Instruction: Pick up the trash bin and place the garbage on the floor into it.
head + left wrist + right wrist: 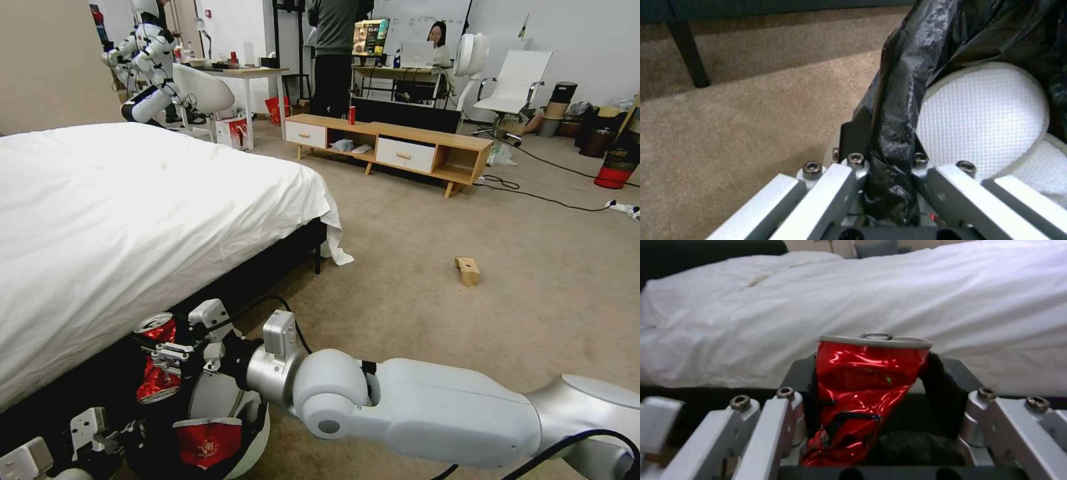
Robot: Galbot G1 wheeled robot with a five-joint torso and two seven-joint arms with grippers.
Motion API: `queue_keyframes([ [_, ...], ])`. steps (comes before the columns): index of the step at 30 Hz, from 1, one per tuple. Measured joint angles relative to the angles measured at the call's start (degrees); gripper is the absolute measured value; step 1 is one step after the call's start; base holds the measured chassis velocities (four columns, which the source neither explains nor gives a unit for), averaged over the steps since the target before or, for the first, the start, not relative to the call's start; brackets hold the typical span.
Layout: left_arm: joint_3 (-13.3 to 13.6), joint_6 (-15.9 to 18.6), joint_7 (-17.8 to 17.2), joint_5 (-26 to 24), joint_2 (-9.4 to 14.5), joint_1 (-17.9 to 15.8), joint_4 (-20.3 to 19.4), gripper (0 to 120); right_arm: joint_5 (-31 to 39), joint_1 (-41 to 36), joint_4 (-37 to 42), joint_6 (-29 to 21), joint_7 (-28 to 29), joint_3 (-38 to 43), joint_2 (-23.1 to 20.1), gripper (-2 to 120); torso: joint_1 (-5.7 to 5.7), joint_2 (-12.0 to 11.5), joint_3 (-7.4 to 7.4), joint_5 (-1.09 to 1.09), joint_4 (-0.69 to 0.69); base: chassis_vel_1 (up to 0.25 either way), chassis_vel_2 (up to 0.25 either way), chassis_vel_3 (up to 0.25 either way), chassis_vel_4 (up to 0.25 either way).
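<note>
One cup (207,441) already lies in your bin (257,427), whose rim the left gripper (889,173) pinches near the bed, the right gripper (867,400) pinches the can (862,396) above it, and a box (468,270) waits far right.

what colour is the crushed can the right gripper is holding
Shiny red with a silver top rim, clearest in the right wrist view: crushed can, right gripper.

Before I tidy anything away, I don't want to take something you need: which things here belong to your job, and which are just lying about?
Job:
trash bin, held by left hand
crushed red can in right hand
tan cardboard box on the floor

Lying about:
bed
TV bench
upright red can
red bucket
</note>
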Motion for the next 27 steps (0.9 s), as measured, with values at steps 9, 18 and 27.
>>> queue_keyframes([
  [9, 0.1, 0.0, 0.1, 0.2, -0.2, 0.1, -0.1, 2, -2.1, -1.7, -1.2, 0.4, -0.2, -0.6, -0.9, 47, 0.00, 0.0, 0.00, 0.00, 0.00, 0.000, 0.000, 0.000, 0.000],
  [18, 0.2, 0.0, 0.1, 0.2, -0.3, 0.1, -0.1, 2, -2.7, -2.0, -2.2, 0.6, -0.3, -1.2, -0.1, 47, 0.00, 0.0, 0.00, 0.00, 0.00, 0.000, 0.000, 0.000, 0.000],
  [27, 0.1, 0.0, 0.1, 0.2, -0.1, -0.1, 0.0, 2, -3.4, -2.3, -3.3, 0.7, -0.3, -2.5, 1.1, 47, 0.00, 0.0, 0.00, 0.00, 0.00, 0.000, 0.000, 0.000, 0.000],
])
